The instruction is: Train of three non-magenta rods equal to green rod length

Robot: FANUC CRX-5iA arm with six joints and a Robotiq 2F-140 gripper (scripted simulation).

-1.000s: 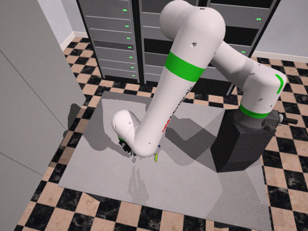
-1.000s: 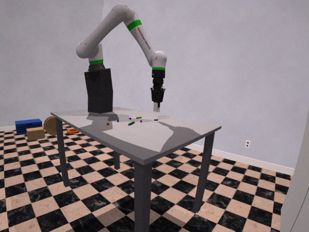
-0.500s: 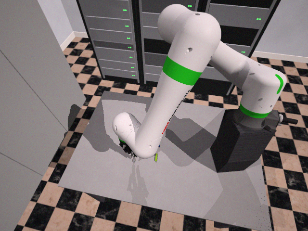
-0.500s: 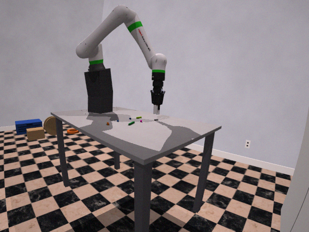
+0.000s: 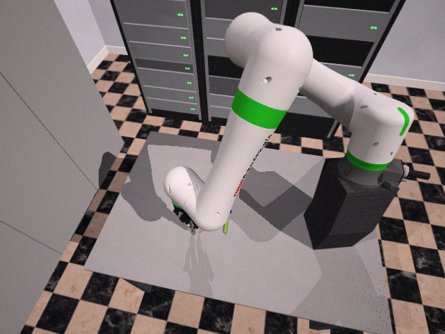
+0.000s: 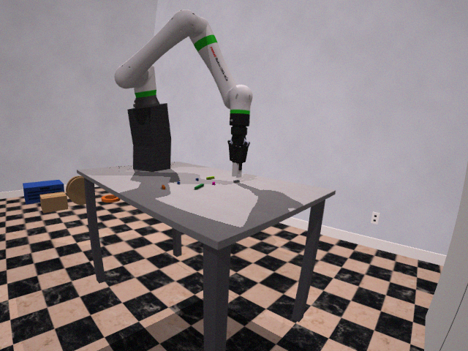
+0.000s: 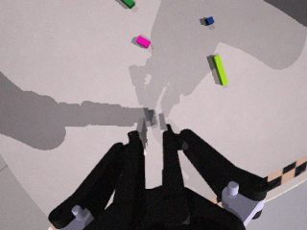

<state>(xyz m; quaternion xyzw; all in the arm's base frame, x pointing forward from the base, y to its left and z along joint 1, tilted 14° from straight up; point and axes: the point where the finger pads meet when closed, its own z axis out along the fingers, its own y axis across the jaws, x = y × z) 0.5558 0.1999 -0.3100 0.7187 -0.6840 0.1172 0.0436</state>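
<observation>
Jaws nr grey rod, tbl on chequered flr.

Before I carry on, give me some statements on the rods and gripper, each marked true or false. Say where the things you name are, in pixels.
1. The gripper (image 5: 193, 231) (image 6: 237, 175) (image 7: 153, 123) is clamped on the lime rod (image 5: 225, 227) (image 6: 210, 178) (image 7: 220, 70). False: the lime rod lies on the table (image 5: 272, 267) (image 6: 211, 205) (image 7: 62, 72), away from the fingers.
2. The magenta rod (image 6: 213, 183) (image 7: 143, 41) and the green rod (image 6: 198, 186) (image 7: 128, 3) lie apart. True.
3. Three rods already form a train. False: no three rods lie end to end.
4. Two blue rods (image 6: 197, 179) (image 6: 178, 183) (image 7: 209, 21) are on the table. True.
5. The orange rod (image 6: 163, 186) touches the green rod. False: a gap separates them.
</observation>
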